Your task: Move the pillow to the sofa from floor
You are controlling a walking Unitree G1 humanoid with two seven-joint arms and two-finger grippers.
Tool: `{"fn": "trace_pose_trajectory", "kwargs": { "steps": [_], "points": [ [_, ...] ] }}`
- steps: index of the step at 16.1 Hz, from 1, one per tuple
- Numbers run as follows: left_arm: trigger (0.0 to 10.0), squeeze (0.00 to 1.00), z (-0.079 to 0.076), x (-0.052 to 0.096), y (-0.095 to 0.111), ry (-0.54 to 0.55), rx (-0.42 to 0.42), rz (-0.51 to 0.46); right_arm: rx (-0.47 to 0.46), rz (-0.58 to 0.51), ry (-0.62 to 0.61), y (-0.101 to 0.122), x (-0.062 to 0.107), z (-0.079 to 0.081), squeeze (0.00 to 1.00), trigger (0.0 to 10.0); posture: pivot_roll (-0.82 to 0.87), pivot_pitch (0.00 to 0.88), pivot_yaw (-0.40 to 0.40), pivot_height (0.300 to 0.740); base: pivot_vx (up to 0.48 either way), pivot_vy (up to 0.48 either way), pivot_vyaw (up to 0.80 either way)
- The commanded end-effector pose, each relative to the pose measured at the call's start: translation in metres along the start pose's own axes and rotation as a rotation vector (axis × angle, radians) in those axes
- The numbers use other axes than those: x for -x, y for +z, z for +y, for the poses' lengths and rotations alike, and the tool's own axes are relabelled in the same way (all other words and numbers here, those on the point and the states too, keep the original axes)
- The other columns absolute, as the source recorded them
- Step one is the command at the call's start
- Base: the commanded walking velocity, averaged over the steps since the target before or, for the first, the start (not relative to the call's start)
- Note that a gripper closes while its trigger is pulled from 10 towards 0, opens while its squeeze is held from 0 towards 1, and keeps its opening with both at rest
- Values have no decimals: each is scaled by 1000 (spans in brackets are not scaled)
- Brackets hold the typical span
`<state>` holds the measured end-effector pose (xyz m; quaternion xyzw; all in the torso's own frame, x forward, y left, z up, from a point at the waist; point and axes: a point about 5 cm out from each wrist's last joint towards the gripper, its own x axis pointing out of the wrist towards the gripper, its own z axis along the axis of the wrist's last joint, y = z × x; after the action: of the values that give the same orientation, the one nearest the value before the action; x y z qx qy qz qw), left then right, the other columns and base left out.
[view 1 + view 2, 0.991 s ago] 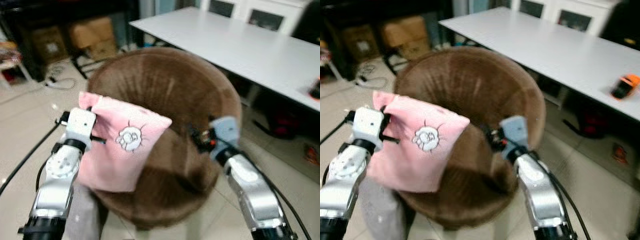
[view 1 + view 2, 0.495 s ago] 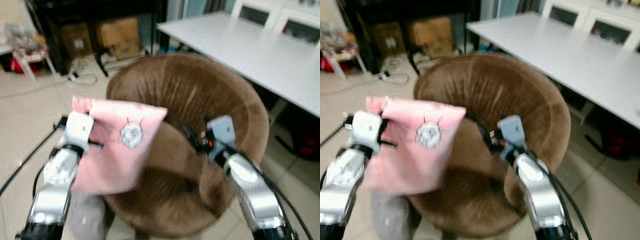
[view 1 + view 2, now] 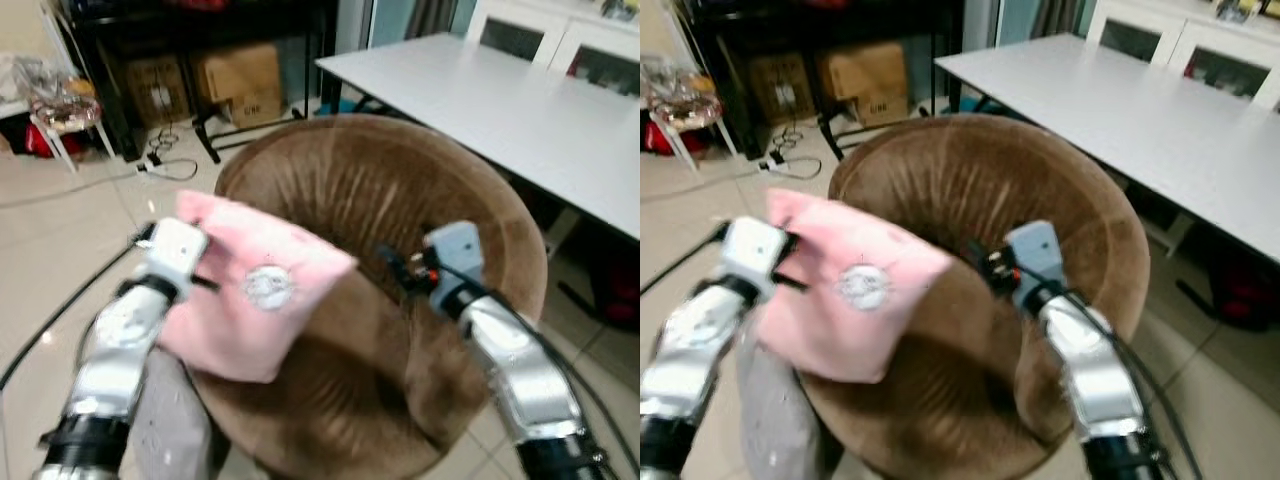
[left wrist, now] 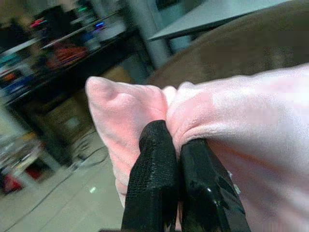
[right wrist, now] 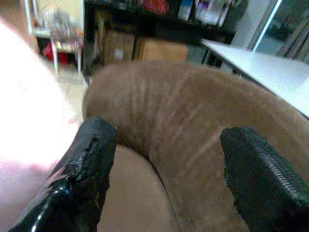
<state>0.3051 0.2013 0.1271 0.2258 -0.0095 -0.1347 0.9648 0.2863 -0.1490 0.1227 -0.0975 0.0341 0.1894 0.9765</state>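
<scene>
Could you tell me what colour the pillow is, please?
Pink pillow, with a small pale emblem; clearest in the left eye view.

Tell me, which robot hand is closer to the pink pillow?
The left. The left gripper is shut on a corner of the pink pillow, holding it over the brown chair. The right gripper is open, empty, just beside the pillow above the seat.

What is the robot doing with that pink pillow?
The robot's left gripper is pinched shut on a corner of the soft pink pillow with a little round picture on it, holding it up over the round brown velvety sofa chair. Its right gripper is open and holds nothing, over the seat.
</scene>
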Motion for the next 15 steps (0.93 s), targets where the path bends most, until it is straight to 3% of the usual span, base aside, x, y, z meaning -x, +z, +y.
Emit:
{"fn": "trace_pose_trajectory", "kwargs": {
  "steps": [1,3,4,7,8,11,15],
  "points": [
    [10000,0,2,-11,15,-22,-29,-83,18,4,6,1,-1,-8,0,10000,-47,0,-2,740,0,0,0],
    [10000,0,-1,-27,27,-39,-15,-143,66,8,-1,3,-1,-19,0,10000,-55,0,-6,740,0,0,0],
    [10000,0,-15,-38,33,-130,-1,-195,113,14,-6,5,-1,-29,0,10000,-59,0,-8,740,0,0,0],
    [10000,0,-41,-37,6,-256,-38,-116,158,23,53,10,0,-34,0,10000,-80,0,-6,740,0,0,0],
    [10000,0,-50,-33,-9,-292,-75,-57,164,34,99,11,0,-32,1000,10000,-85,0,-9,740,0,0,0],
    [10000,0,-73,-25,-40,-329,-100,63,191,109,321,10,3,-16,1000,10000,-94,0,-21,740,0,0,0],
    [10000,0,-81,-28,-43,-323,-99,78,263,252,594,1,4,9,1000,10000,-110,0,-26,740,0,0,0]
  ]
}}
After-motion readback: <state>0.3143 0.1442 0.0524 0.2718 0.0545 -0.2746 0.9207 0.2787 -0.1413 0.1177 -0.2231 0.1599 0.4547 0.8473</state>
